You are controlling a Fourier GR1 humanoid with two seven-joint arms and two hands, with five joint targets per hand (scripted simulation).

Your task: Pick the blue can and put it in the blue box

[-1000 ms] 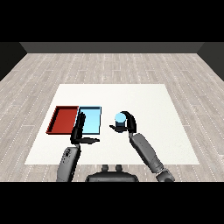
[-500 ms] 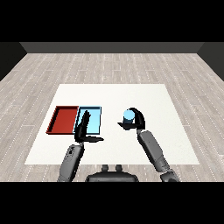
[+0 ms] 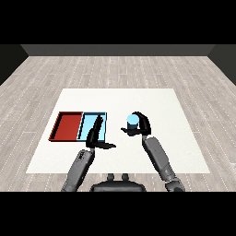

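The blue can stands upright in my right hand, whose fingers and thumb curl round it, right of the light blue tray. The can appears lifted slightly above the white table. My left hand hovers over the near edge of the light blue tray with fingers straight, thumb out to the right, holding nothing.
A red tray lies directly left of the light blue tray, sharing a wall with it. Both sit on the left half of the table. Grey wooden floor surrounds the table.
My right hand with the blue can moved right and then back left, toward the light blue tray. The left hand has moved steadily right.
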